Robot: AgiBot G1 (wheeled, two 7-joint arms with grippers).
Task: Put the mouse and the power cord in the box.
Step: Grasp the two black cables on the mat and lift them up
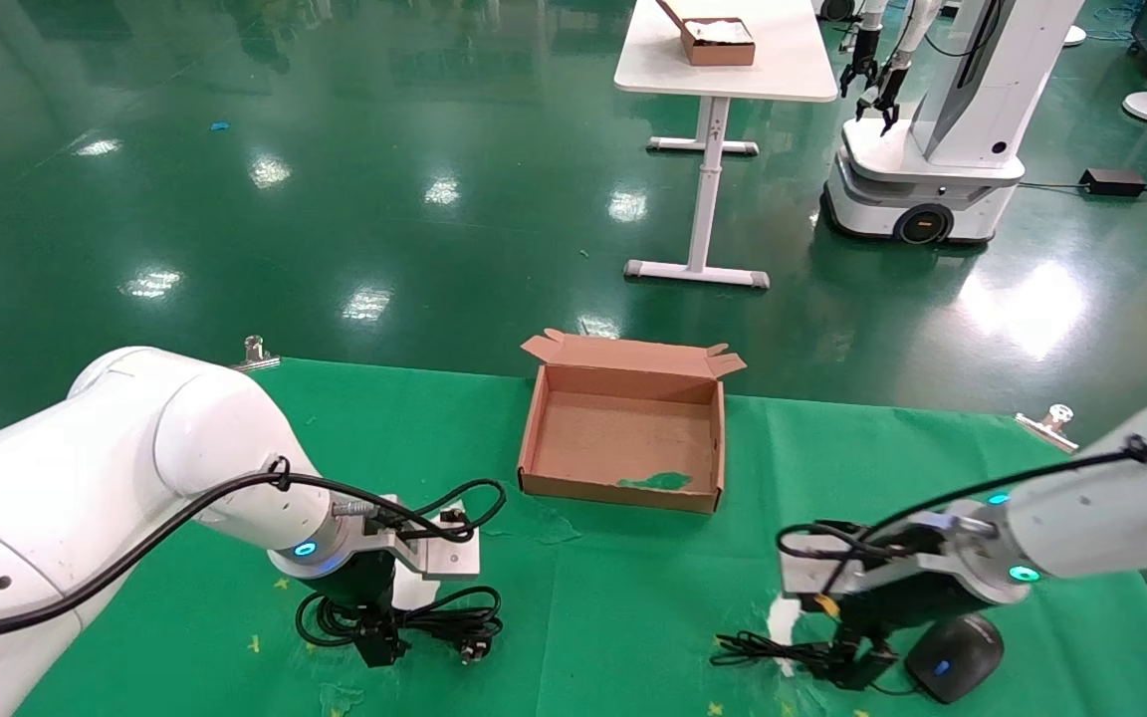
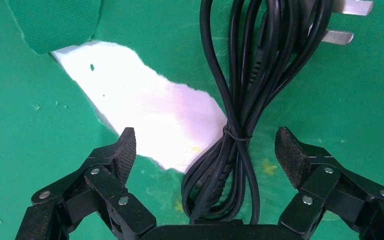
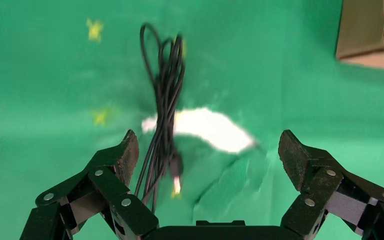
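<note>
The head view looks forward and down from above onto the green cloth-covered tabletop, taking in both arms, the shallow brown cardboard box at the middle, and the glossy green floor beyond. The left wrist view sits very close above the cloth, looking down past its own black fingers at the thick black coiled power cord, which the head view shows at lower left. The right wrist view looks down between its fingers at the thin black bundled cable, seen lower right in the head view; a box corner also appears.
</note>
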